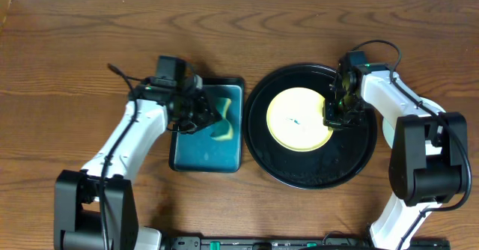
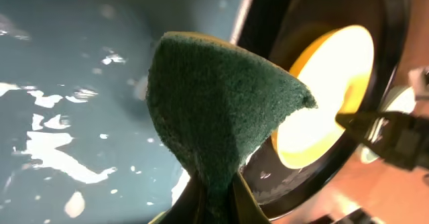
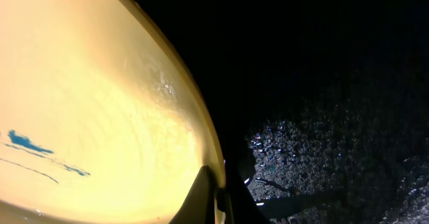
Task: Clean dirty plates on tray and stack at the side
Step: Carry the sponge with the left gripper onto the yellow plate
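Evenly lit overhead; glare on the teal tray (image 2: 53,143), black tray (image 3: 348,83) dim.

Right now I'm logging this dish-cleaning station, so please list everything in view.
pale yellow round plate: one, blue smear at centre, lying in the black tray
large round black tray: one, black, right of table centre
small rectangular teal tray: one, teal, wet-looking, left of the black tray
green-and-yellow scrub sponge: one, over the teal tray
brown wooden table: one, under everything
left gripper: shut on the sponge
right gripper: shut on the plate's right rim
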`<state>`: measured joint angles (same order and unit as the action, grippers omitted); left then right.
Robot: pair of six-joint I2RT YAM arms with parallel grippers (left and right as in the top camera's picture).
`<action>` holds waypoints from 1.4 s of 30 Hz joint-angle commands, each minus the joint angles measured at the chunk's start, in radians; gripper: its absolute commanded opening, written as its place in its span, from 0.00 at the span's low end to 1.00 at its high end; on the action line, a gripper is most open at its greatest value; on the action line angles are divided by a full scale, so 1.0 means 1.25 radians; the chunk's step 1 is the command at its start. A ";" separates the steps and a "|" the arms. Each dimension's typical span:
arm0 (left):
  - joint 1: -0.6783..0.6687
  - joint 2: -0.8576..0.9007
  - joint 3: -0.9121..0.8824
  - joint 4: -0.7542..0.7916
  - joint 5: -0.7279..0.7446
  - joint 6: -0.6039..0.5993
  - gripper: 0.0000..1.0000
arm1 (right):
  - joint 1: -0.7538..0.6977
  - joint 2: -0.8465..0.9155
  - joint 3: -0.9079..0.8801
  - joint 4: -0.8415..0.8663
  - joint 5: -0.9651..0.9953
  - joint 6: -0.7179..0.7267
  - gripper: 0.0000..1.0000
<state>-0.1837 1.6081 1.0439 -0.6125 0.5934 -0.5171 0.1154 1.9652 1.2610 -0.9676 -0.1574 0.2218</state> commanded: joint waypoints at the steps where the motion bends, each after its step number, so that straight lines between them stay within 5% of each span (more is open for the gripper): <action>1: -0.043 -0.016 0.031 0.016 -0.037 0.073 0.07 | 0.012 0.043 -0.029 -0.031 0.003 -0.029 0.01; 42: -0.345 -0.016 0.065 0.142 -0.219 0.137 0.07 | 0.035 -0.129 -0.031 -0.006 -0.009 0.024 0.01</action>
<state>-0.5945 1.6081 1.1023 -0.4416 0.3794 -0.3614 0.1497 1.8126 1.2339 -0.9783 -0.1577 0.2199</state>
